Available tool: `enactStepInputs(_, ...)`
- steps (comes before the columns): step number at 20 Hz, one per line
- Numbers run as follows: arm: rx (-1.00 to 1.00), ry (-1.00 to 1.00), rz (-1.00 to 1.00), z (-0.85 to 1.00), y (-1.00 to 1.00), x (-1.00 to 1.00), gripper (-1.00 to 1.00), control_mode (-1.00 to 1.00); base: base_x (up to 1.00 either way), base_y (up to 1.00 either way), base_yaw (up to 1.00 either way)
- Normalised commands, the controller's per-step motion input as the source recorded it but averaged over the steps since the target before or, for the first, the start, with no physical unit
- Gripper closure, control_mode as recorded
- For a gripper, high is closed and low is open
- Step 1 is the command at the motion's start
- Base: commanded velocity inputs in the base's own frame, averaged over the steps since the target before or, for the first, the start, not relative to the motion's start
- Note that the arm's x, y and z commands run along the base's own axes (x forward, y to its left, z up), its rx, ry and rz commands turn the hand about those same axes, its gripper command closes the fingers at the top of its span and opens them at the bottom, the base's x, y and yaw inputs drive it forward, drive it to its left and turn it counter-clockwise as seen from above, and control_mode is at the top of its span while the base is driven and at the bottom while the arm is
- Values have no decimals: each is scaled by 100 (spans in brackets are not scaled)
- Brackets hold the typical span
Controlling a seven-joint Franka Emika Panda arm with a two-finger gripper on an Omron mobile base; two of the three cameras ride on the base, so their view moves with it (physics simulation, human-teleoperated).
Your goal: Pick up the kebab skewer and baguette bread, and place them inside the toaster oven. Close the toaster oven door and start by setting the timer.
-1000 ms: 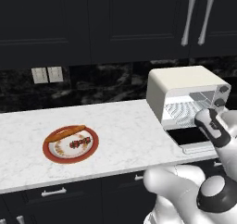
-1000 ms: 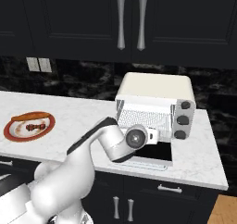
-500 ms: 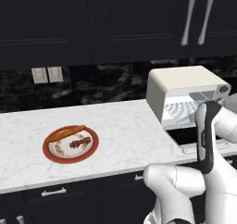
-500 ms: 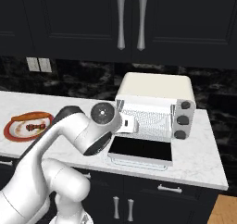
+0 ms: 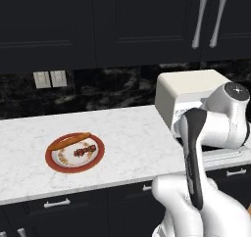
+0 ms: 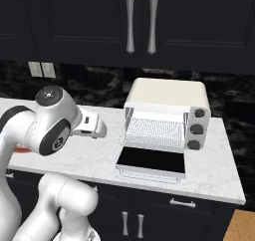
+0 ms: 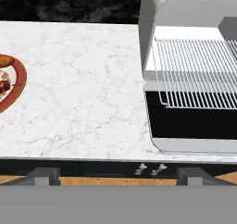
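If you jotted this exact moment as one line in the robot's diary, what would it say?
gripper: open, empty | toaster oven door: open, flat | kebab skewer and baguette bread: on plate | wire rack: bare

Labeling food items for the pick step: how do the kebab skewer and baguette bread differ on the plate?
The baguette bread is a long, smooth orange-brown loaf; the kebab skewer is shorter, with dark red-brown chunks. The baguette lies along the plate's far rim, the skewer nearer its middle. Both lie flat on the same red-rimmed plate, untouched.
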Motion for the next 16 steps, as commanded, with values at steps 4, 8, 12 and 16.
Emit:
enactStepInputs(4,-1,6,23,0,100,0,-100,-100,0,0,0)
enactStepInputs(8,-10,16,36,0,100,0,-100,-100,0,0,0)
enactStepInputs(12,-10,19,40,0,100,0,-100,-100,0,0,0)
enactStepInputs(16,-19,5,35,-31,100,-1,-100,-100,0,0,0)
